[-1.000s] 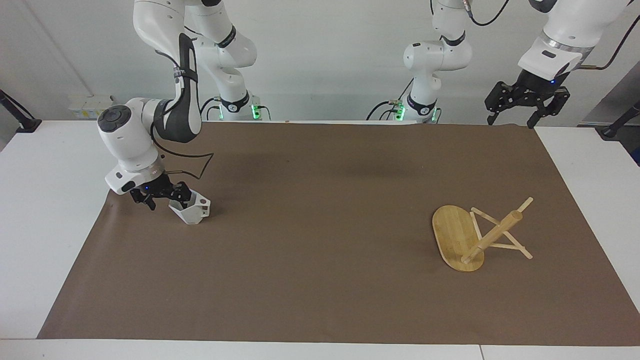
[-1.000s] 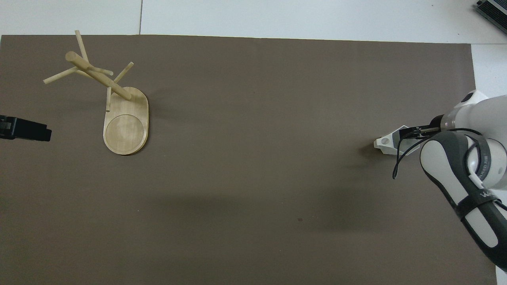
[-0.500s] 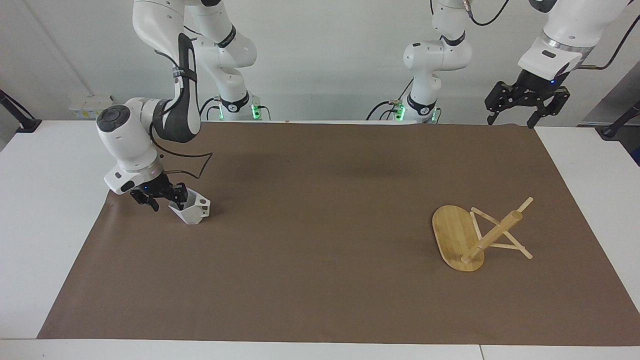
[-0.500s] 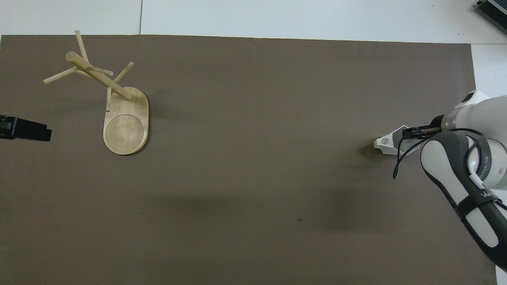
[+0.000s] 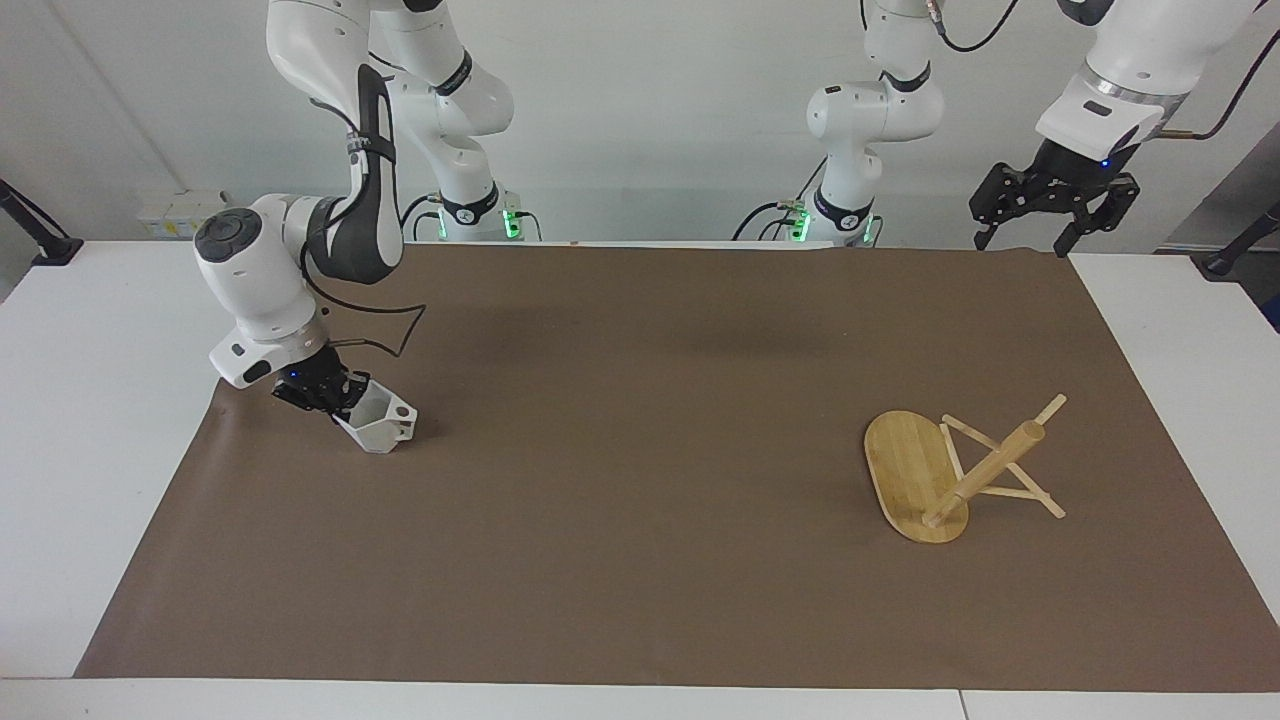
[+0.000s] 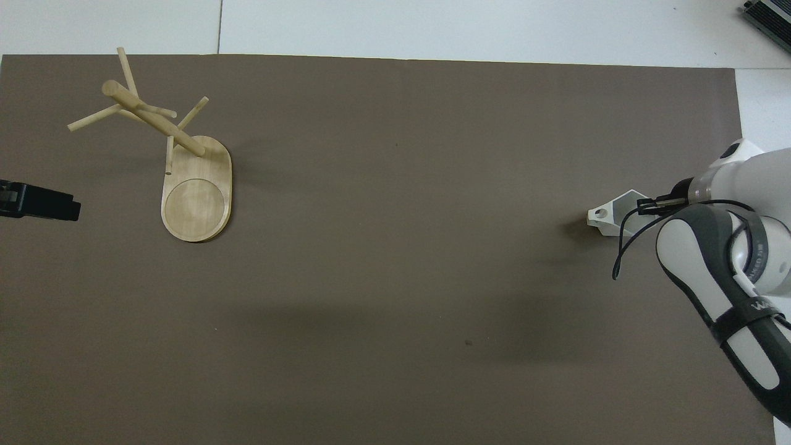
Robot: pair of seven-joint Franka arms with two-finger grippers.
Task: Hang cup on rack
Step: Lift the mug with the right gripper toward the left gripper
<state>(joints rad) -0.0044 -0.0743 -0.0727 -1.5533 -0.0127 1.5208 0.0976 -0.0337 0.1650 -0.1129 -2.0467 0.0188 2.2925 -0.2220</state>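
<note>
The white faceted cup (image 5: 380, 427) is standing on the brown mat at the right arm's end, its mouth toward the gripper and its handle (image 5: 402, 410) pointing away. It also shows in the overhead view (image 6: 609, 216). My right gripper (image 5: 335, 393) is shut on the cup's wall at the rim; it also shows in the overhead view (image 6: 649, 204). The bamboo rack (image 5: 985, 470) stands on its oval base (image 5: 905, 465) at the left arm's end, and shows in the overhead view (image 6: 154, 120). My left gripper (image 5: 1022, 235) waits open and empty, high over the mat's corner by its own base.
The brown mat (image 5: 640, 480) covers most of the white table (image 5: 90, 400). The left gripper's black tip (image 6: 62, 207) shows at the overhead view's edge, nearer to the robots than the rack. Wide bare mat lies between cup and rack.
My right gripper's fingers, spread around the cup's wall before, have closed on it. The cup has shifted slightly. The left arm and the rack have not moved.
</note>
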